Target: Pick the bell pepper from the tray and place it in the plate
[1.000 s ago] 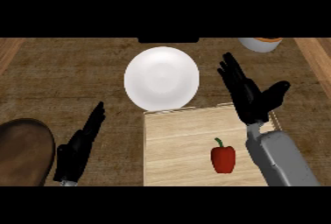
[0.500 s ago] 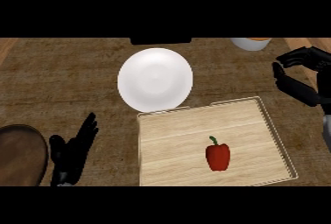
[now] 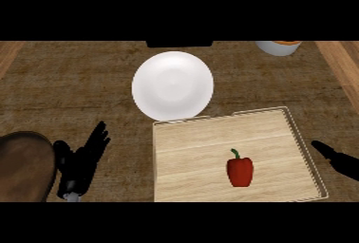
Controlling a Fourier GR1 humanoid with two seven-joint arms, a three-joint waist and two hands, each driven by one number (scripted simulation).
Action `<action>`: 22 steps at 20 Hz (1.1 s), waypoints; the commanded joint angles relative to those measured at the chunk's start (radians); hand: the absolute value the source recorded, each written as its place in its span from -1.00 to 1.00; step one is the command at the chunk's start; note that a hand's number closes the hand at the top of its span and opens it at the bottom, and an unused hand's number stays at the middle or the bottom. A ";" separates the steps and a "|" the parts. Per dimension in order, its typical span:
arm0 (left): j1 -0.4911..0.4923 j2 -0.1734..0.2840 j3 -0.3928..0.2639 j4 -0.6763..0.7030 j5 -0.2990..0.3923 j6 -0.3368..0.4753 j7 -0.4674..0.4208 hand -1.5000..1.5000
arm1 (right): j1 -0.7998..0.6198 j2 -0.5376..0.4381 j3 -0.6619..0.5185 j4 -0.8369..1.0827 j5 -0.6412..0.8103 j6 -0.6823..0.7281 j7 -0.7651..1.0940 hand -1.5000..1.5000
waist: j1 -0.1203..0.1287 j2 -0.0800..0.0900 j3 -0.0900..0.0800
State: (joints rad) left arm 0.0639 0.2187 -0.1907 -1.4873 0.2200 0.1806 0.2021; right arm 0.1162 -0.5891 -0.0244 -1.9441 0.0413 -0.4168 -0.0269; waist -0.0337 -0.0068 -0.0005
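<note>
- Pepper [image 3: 240,171] lies in the tray [image 3: 210,124], untouched, just below the plate [image 3: 172,85]
- Right hand [image 3: 338,160] at the tray's right edge; fingers mostly out of view, cannot tell
- Left hand [image 3: 82,161] rests open, holding nothing
- Reach step: next, bring the right hand over the pepper

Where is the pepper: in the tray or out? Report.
In. The pepper lies on the tray floor, neither hand touching it.

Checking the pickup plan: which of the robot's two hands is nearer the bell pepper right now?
The right hand, at the view's right edge just outside the tray. The left hand rests farther off, left of the tray, from the red bell pepper.
</note>
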 commanded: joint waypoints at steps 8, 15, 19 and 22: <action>-0.065 -0.015 0.005 0.040 -0.001 -0.015 0.030 0.00 | 0.123 -0.297 0.115 -0.252 0.180 0.280 0.445 -1.00 | 0.026 0.006 -0.003; -0.074 -0.028 0.007 0.082 -0.010 -0.044 -0.017 0.00 | -0.053 -0.265 0.328 -0.379 0.362 0.378 0.886 -1.00 | 0.054 0.011 -0.003; -0.114 -0.069 -0.004 0.107 -0.029 -0.025 0.018 0.00 | -0.168 -0.112 0.482 -0.296 0.478 0.421 0.956 -1.00 | 0.047 0.009 -0.001; -0.061 -0.038 0.024 0.113 -0.024 -0.077 -0.046 0.00 | -0.170 -0.056 0.515 -0.273 0.562 0.471 0.991 -1.00 | 0.039 0.007 0.000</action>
State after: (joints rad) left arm -0.0150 0.1813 -0.1712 -1.4105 0.2030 0.1343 0.1889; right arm 0.0002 -0.7186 0.4205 -2.2530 0.5146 0.0014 0.8857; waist 0.0094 -0.0015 0.0009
